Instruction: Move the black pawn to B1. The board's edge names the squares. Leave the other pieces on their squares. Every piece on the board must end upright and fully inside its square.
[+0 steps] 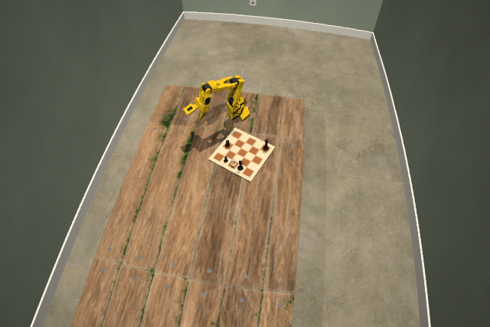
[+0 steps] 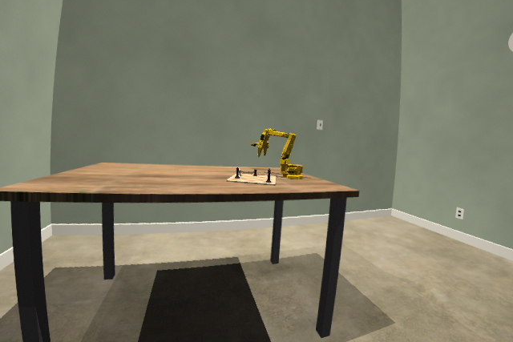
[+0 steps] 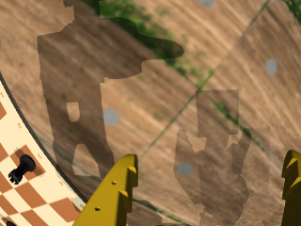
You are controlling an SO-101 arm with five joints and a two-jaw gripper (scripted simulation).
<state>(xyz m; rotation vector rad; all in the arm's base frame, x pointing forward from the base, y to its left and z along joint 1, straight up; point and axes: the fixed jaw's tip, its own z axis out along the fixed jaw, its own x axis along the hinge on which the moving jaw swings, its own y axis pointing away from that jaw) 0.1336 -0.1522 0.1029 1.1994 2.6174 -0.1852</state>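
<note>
The chessboard (image 1: 242,152) lies on the wooden table in front of the arm's base. The black pawn (image 1: 225,159), the smallest black piece, stands near the board's left front edge, with a white piece (image 1: 233,164) and a taller black piece (image 1: 240,165) beside it. Two more black pieces (image 1: 227,143) (image 1: 266,144) stand farther back. My gripper (image 1: 199,112) hangs in the air over bare table, left of the board, open and empty. The wrist view shows its yellow jaws apart over wood, with the board's corner (image 3: 28,183) and two black pieces at lower left.
The arm's base (image 1: 237,110) sits just behind the board's far corner. The arm's shadow falls on the table between gripper and board. In the side view the gripper (image 2: 261,150) is well above the pieces.
</note>
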